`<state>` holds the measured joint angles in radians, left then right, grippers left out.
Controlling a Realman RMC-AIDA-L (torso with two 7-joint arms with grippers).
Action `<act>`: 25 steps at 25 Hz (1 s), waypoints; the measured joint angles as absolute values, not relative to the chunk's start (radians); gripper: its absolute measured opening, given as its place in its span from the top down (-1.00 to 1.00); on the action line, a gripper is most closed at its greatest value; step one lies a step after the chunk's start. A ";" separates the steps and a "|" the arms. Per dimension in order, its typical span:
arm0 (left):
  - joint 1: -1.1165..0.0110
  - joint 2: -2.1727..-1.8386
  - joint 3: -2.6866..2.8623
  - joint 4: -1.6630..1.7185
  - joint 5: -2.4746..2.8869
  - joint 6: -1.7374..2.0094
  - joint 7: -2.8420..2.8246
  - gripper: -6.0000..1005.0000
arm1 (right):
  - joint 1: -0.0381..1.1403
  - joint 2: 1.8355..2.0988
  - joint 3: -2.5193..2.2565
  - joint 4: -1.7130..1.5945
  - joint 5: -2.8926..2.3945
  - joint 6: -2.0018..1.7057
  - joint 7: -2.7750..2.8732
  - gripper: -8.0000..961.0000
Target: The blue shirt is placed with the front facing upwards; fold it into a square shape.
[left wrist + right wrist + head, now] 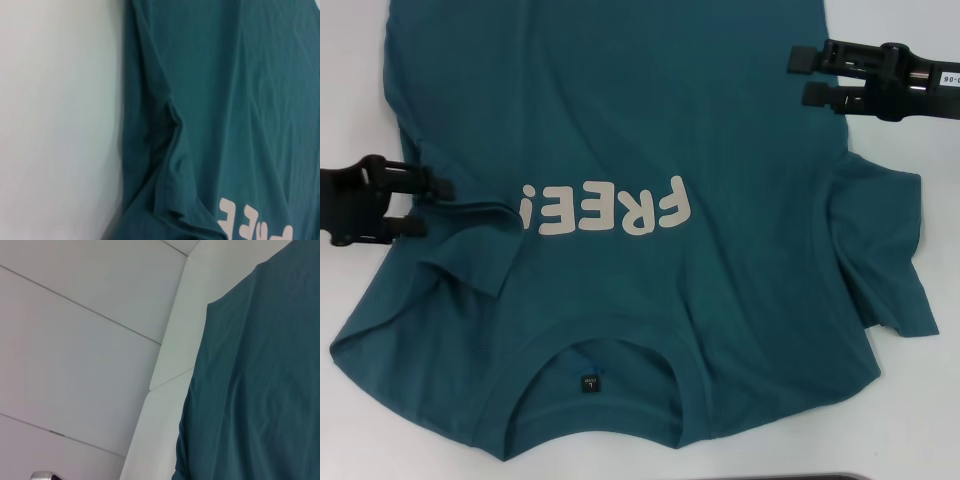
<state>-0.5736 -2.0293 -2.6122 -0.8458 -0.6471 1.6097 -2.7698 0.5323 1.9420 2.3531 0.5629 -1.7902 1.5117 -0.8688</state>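
The blue shirt [650,130] lies front up on the white table [350,100], with its collar [540,360] and dark neck label [590,383] nearest me. The cream "FREE!" lettering [605,208] reads upside down. Its left sleeve [460,250] is rumpled and folded inward; the right sleeve [890,240] lies spread out. My left gripper [437,207] is open at the shirt's left edge by the sleeve fold. My right gripper [797,78] is open over the shirt's right edge, farther up. The shirt also shows in the left wrist view [225,100] and the right wrist view [260,365].
Bare white table [50,100] lies to the left of the shirt. The right wrist view shows the table's edge [165,405] with pale panels beyond it. A dark strip [820,477] sits at the near edge of the head view.
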 joint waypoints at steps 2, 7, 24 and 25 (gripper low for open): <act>-0.576 -2.028 -2.613 -0.823 -0.647 1.577 -2.771 -0.32 | 0.532 1.942 2.353 0.563 -1.791 1.512 -0.869 -0.70; -0.580 -2.023 -2.619 -0.787 -0.647 1.522 -2.775 -0.32 | 0.532 1.942 2.353 0.563 -1.791 1.512 -0.867 -0.70; -0.590 -2.022 -2.599 -0.742 -0.643 1.409 -2.785 -0.32 | 0.528 1.942 2.353 0.563 -1.792 1.515 -0.859 -0.69; -0.594 -2.027 -2.599 -0.742 -0.645 1.401 -2.785 -0.32 | 0.528 1.942 2.353 0.563 -1.792 1.515 -0.859 -0.69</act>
